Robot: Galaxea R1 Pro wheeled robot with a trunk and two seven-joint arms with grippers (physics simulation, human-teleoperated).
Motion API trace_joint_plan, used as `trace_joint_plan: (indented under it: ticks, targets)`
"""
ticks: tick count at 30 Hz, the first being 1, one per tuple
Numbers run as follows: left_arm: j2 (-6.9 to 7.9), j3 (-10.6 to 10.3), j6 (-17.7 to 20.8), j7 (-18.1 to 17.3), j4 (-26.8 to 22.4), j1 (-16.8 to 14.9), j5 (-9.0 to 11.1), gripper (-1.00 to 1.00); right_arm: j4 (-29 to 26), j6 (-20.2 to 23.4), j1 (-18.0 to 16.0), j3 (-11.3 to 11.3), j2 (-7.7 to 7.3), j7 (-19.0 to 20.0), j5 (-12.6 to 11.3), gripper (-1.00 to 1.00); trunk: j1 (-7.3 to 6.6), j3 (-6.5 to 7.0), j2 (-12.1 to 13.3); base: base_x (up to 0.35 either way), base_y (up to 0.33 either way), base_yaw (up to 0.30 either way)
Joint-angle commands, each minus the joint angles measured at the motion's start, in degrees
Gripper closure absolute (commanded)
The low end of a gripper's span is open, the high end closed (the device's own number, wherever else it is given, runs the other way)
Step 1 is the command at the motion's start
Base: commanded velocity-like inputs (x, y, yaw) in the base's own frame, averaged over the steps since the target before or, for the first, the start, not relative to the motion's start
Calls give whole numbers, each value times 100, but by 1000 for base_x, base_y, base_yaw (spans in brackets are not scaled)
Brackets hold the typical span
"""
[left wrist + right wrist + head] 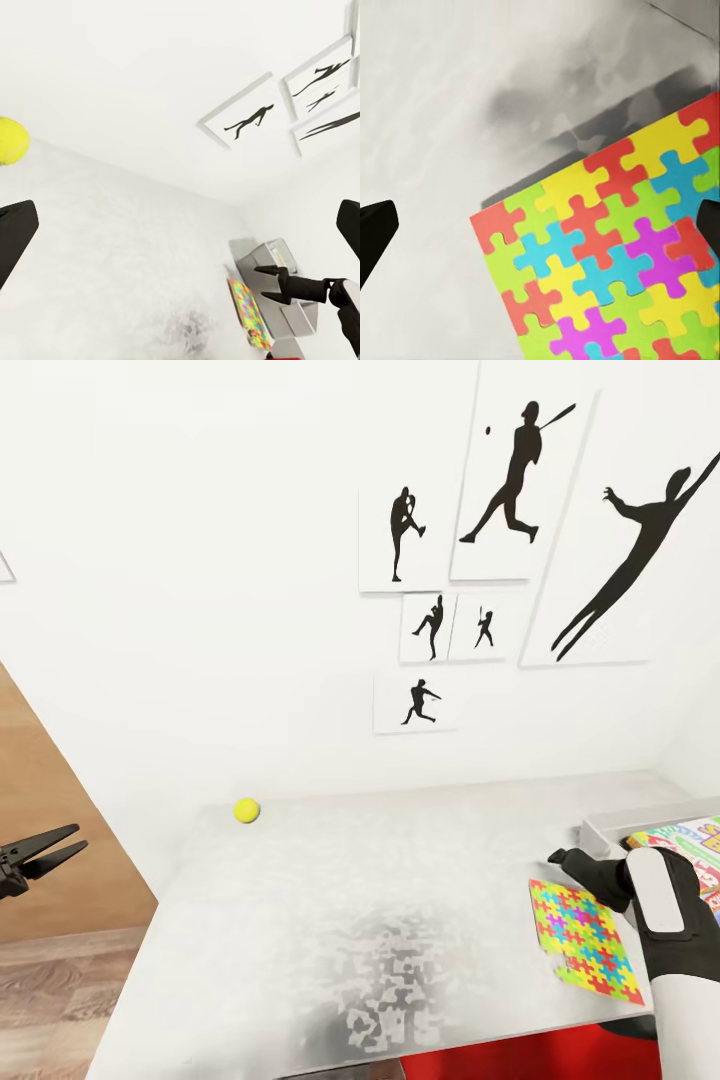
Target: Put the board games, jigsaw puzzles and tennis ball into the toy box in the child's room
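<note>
Head view: the grey surface (330, 920) stands against a white wall hung with black sports posters (520, 470). The ball (247, 811) lies near the surface's far left corner, close to the wall. A puzzle (583, 940) lies flat near the right edge. Just beyond it, at the far right, is the toy box (612, 826) with a printed game box (690, 845) inside. The right hand (562, 856) hangs over the puzzle's far edge, beside the box; how far its fingers are parted cannot be told here. The left hand (62, 842) is off the surface's left side, over the wood floor (60, 1000), its two fingers wide apart with nothing between them.

Left wrist view: the fingers (15, 236) stand wide apart and bare. The ball (11, 140) lies on the surface by the wall. Farther off are the puzzle (247, 311), the toy box (289, 315) and the right hand (264, 285) with its fingers spread.

Right wrist view: the fingers (373, 231) are wide apart, holding nothing. The puzzle (611, 251) lies flat on the surface below them
</note>
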Motion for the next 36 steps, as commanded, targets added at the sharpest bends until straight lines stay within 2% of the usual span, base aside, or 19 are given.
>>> trace_joint_plan:
  ticks: [1,16,36]
  targets:
    - [1,1,40,-10,1,-4,9,-100,5,-6,-5,-9,-15,-56,-63,-100,1,-16,-5,0,0,0]
    - [1,-2,40,-10,1,-4,9,-100,301,-262,-5,-43,-253,-57,-71,-100,1,-154,-5,0,0,0]
    - [1,-16,35,-10,1,-4,9,-100,315,-290,-5,-43,-301,-52,-80,-100,1,-341,-5,0,0,0]
